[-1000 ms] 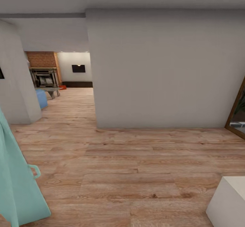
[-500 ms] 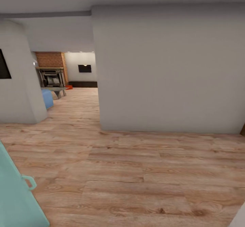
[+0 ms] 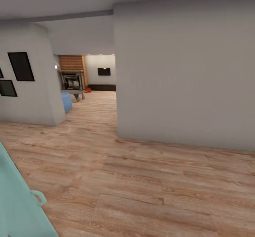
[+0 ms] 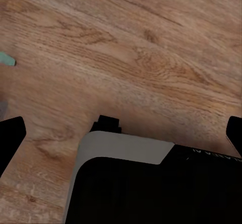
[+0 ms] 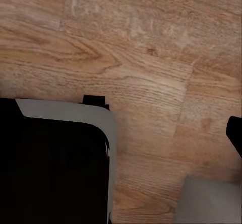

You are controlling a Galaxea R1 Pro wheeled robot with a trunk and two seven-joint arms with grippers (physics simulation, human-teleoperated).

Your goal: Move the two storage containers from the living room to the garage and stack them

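Observation:
Far down the passage, the living room shows with its red-brick fireplace (image 3: 72, 62), black wall screen (image 3: 104, 71) and low dark bench (image 3: 102, 87). A small orange-red shape (image 3: 87, 90), apparently one storage container, lies on the wood floor beside the bench end. It is too small to make out more. In the left wrist view my left gripper (image 4: 121, 133) hangs open over wood planks, its black fingertips (image 4: 11, 133) wide apart. My right gripper (image 5: 121, 133) also looks open, with one fingertip (image 5: 236, 132) at the frame's edge. Both hold nothing.
A broad grey wall block (image 3: 184, 73) stands on the right of the passage. A wall corner with black picture frames (image 3: 21, 66) stands on the left. A blue seat (image 3: 66, 101) and a grey low table (image 3: 76, 94) sit before the fireplace. A teal object (image 3: 17, 201) is close at the lower left.
The camera has swung left, so the whole picture shifted right. The white box and the framed mirror have left the view. Black picture frames have come in at the left.

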